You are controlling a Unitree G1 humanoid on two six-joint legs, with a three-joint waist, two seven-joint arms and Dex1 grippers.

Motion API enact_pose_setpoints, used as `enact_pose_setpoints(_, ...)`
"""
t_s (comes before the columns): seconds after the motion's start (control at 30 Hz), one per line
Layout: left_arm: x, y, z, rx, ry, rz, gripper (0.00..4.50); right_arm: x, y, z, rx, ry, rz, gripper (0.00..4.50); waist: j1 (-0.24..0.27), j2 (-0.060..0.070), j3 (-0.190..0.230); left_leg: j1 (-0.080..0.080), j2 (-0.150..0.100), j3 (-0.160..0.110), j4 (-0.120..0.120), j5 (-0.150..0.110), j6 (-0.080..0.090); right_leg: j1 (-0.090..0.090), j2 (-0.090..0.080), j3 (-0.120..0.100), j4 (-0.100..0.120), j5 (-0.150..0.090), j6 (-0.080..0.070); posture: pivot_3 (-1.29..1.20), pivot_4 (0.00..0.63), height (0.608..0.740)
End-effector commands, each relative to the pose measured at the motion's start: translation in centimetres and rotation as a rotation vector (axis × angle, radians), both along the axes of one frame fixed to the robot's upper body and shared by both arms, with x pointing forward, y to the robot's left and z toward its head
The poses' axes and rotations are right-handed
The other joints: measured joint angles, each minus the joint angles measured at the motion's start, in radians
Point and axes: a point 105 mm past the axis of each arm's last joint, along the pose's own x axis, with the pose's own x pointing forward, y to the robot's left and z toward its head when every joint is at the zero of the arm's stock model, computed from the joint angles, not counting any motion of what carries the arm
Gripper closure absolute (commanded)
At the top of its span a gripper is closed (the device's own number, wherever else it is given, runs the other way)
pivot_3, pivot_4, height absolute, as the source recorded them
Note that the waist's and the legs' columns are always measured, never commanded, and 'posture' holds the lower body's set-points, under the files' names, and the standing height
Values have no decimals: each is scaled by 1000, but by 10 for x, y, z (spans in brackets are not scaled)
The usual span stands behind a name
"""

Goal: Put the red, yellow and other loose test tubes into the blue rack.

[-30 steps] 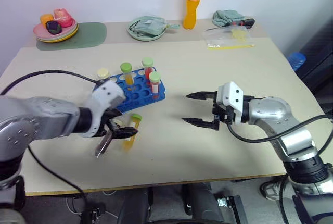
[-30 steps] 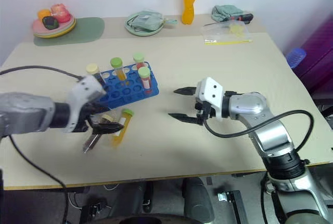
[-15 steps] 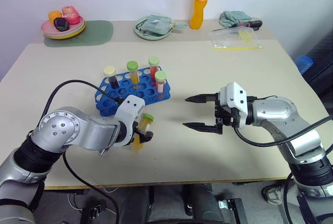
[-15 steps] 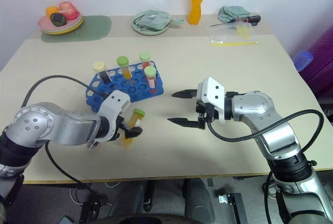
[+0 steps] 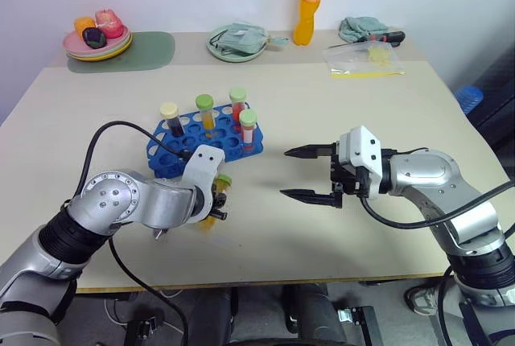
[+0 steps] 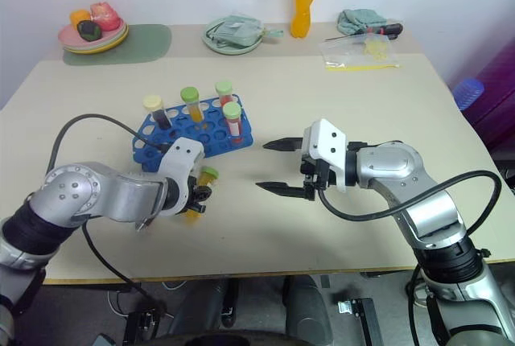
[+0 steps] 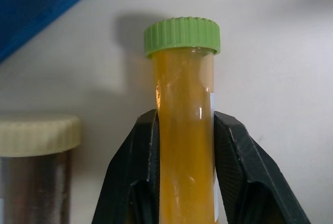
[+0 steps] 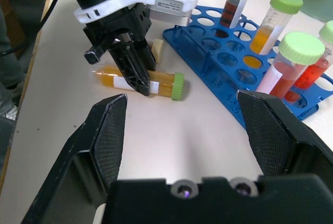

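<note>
Left eye view | beige table point(image 5: 322, 113); white wall | left fingers point(image 7: 132, 177) clamp yellow tube point(image 7: 186, 146); right fingers point(image 5: 304, 153) spread, empty

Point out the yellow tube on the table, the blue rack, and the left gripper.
yellow tube point(image 8: 162, 84), right wrist view, on its body near the green cap
blue rack point(image 5: 163, 162), left eye view, on its near wall
left gripper point(image 7: 185, 153), left wrist view, between its fingertips

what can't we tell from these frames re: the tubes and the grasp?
- Yellow tube: lower end cut off by the frame edge and left gripper fingers in the left wrist view; label text too small in the right wrist view.
- Pale-capped tube: mostly behind the left gripper in the head views; contents dark, unreadable.
- Blue rack: near holes hidden by the left arm.
</note>
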Motion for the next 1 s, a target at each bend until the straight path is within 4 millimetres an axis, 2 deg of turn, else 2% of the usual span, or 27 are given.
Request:
enact_pose_setpoints(0.03,4,-3,11,-9,-38,-8,3199,-6,3,12,28,-39,16,747,0,0,0,0,0,0,0,0,0,0,0,0,0,0,0,0,150,740)
enact_pose_setpoints(0.17,5,1,24,-3,-83,-34,3199,-5,2,14,38,-38,1,747,-1,0,0,0,0,0,0,0,0,0,0,0,0,0,0,0,150,740)
enact_pose_setpoints(0.23,9,5,44,-67,-169,-30,3199,-4,0,15,50,-31,-18,747,-1,0,0,0,0,0,0,0,0,0,0,0,0,0,0,0,150,740)
enact_pose_setpoints(0.27,10,2,61,-119,-259,-70,3199,-4,-2,15,55,-27,-27,747,-1,0,0,0,0,0,0,0,0,0,0,0,0,0,0,0,150,740)
enact_pose_setpoints(0.3,6,9,76,-161,-326,-95,3199,-2,-5,16,74,-13,-53,747,-4,0,0,0,0,0,0,0,0,0,0,0,0,0,0,0,150,740)
enact_pose_setpoints(0.33,2,16,96,-174,-468,-132,3199,1,-8,16,96,0,-85,747,-7,0,0,0,0,1,0,0,0,-1,1,0,0,0,0,0,150,740)
enact_pose_setpoints(0.4,-5,39,104,-16,-631,-168,3199,6,-13,14,131,22,-138,747,-13,0,0,0,1,3,-2,2,-3,-2,2,0,-1,0,0,0,150,740)
enact_pose_setpoints(0.47,-4,52,104,24,-733,-154,3199,9,-16,13,159,33,-172,747,-13,3,-1,0,1,5,-3,2,-3,-2,2,0,-2,0,0,0,150,740)
enact_pose_setpoints(0.53,5,66,128,9,-1020,-26,3199,19,-17,10,232,36,-251,747,-4,4,-2,1,1,7,-5,0,0,-1,3,0,-3,0,0,0,150,740)
enact_pose_setpoints(0.6,10,62,131,-41,-1148,11,3199,29,-18,5,285,34,-328,747,6,1,-1,0,2,6,-4,0,-1,0,4,-1,-5,0,-1,0,150,740)
enact_pose_setpoints(0.73,23,36,123,-98,-1339,53,3199,35,-18,-6,341,52,-402,747,29,0,-1,-1,2,4,0,0,-1,3,4,-1,-7,2,-4,0,150,740)
enact_pose_setpoints(0.87,36,14,98,-134,-1380,73,3199,32,-14,-12,358,71,-417,747,25,1,-2,-2,1,4,0,-1,2,3,4,-1,-7,2,-3,0,150,740)
enact_pose_setpoints(1.0,42,3,83,-157,-1401,68,3199,30,-14,-13,367,75,-427,747,19,1,-2,-1,3,4,0,-1,2,1,5,-1,-4,2,-3,0,150,740)
